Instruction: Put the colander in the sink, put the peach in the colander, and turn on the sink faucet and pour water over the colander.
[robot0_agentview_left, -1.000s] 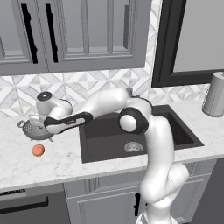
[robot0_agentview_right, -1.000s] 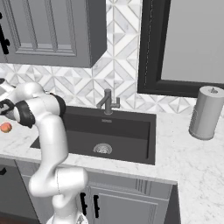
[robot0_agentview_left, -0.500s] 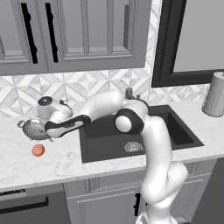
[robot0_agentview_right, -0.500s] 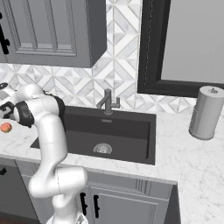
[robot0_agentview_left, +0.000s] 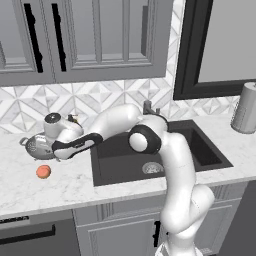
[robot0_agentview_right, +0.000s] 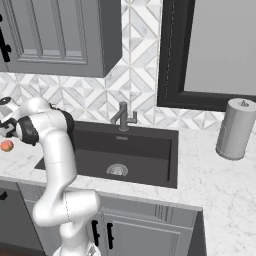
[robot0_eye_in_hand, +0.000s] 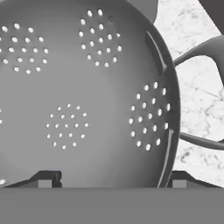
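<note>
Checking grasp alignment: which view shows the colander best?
Hand view: the colander appears close up, with its hole clusters, rim and one loop handle clear. The left base view shows it small on the counter, partly behind the gripper.

No text, label, brand, number or sign can be read anywhere in these pictures.
</note>
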